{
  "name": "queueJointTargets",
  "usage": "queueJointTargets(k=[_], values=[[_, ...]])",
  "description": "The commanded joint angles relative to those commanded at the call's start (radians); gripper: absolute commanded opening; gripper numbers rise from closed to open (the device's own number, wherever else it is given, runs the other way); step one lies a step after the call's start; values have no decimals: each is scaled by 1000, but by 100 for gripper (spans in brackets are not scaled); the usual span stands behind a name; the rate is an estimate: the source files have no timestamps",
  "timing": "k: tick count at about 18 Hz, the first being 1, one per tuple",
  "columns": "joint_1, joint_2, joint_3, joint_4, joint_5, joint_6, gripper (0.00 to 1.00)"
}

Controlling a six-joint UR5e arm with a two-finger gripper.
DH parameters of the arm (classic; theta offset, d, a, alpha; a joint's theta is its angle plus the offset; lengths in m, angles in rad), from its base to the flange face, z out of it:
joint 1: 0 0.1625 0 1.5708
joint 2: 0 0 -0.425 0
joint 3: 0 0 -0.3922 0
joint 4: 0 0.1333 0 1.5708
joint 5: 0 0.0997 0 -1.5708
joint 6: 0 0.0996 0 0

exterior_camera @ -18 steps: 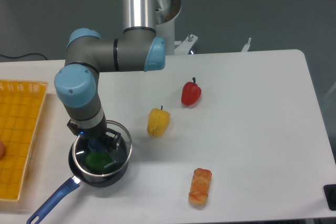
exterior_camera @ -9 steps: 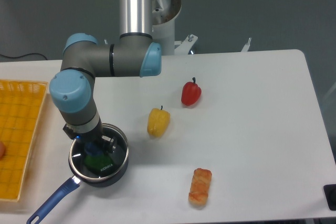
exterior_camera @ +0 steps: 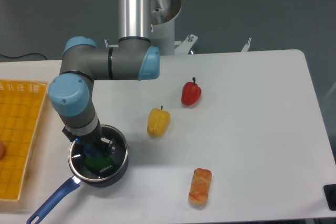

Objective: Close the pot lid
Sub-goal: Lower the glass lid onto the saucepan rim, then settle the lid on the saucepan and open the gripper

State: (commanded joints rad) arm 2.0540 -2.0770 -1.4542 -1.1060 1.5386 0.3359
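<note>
The dark pot (exterior_camera: 94, 180) sits at the front left of the white table, its long blue handle (exterior_camera: 52, 200) pointing to the front left. The glass pot lid (exterior_camera: 112, 157), with a metal rim and white lettering, lies over the pot's mouth, nearly lined up with it. A green object shows through the glass inside the pot. My gripper (exterior_camera: 94, 148) points straight down over the lid's centre and is shut on the blue knob, which the fingers mostly hide.
A yellow pepper (exterior_camera: 158, 121) and a red pepper (exterior_camera: 191, 93) lie right of the pot. An orange fried piece (exterior_camera: 200, 186) lies at the front. A yellow basket (exterior_camera: 18, 135) stands at the left edge. A black object (exterior_camera: 331, 196) sits at the front right corner.
My gripper has carried the lid a little to the left and down, from overhanging the pot's right rim to sitting over its mouth.
</note>
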Motion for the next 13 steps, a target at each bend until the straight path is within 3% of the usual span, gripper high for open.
queueJointTargets(k=[10,13], values=[[-8,-9,0,0,3,-3,50],[-8,-9,0,2,3,-3,55]])
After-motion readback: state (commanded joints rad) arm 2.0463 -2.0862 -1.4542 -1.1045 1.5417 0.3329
